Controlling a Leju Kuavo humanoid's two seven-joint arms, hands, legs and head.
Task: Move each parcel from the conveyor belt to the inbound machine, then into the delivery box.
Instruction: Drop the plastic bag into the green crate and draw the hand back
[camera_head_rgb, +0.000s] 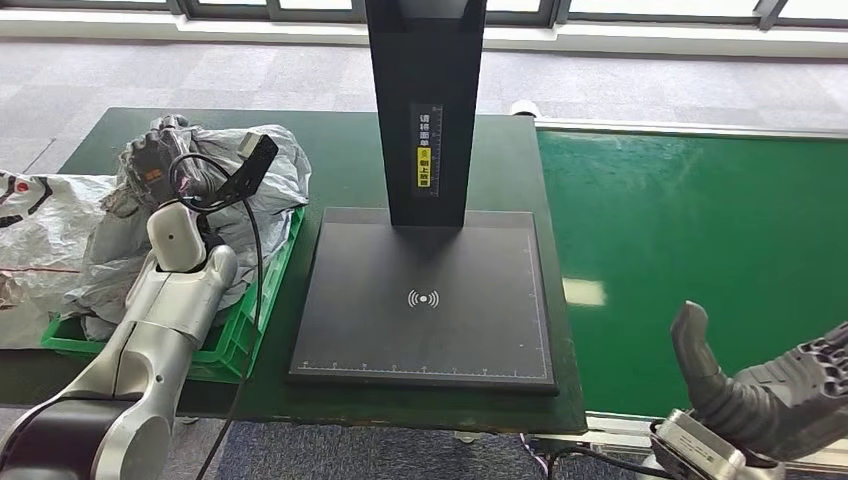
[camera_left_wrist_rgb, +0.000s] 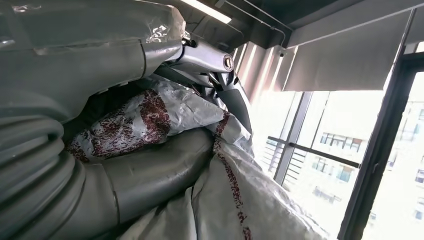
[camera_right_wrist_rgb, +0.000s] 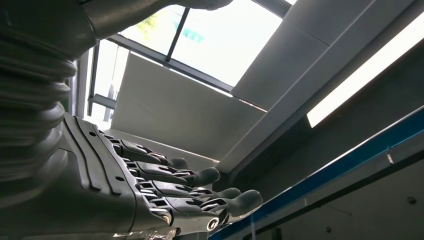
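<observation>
A crumpled grey parcel (camera_head_rgb: 262, 172) lies on top of the green delivery box (camera_head_rgb: 262, 300) at the left of the table. My left hand (camera_head_rgb: 158, 160) reaches into it from the near side. In the left wrist view the parcel (camera_left_wrist_rgb: 145, 117), grey with red print, is gripped between the thumb and the fingers of my left hand (camera_left_wrist_rgb: 150, 175). My right hand (camera_head_rgb: 775, 395) hovers at the near edge of the green conveyor belt (camera_head_rgb: 700, 240), fingers stretched out and holding nothing; the right wrist view shows my right hand (camera_right_wrist_rgb: 165, 187) the same way. The belt carries no parcel.
The inbound machine's black plate (camera_head_rgb: 425, 300) lies mid-table with its black post (camera_head_rgb: 425, 100) rising behind it. A white parcel (camera_head_rgb: 30, 240) lies left of the box. The dark green table (camera_head_rgb: 500, 160) ends close in front of the plate.
</observation>
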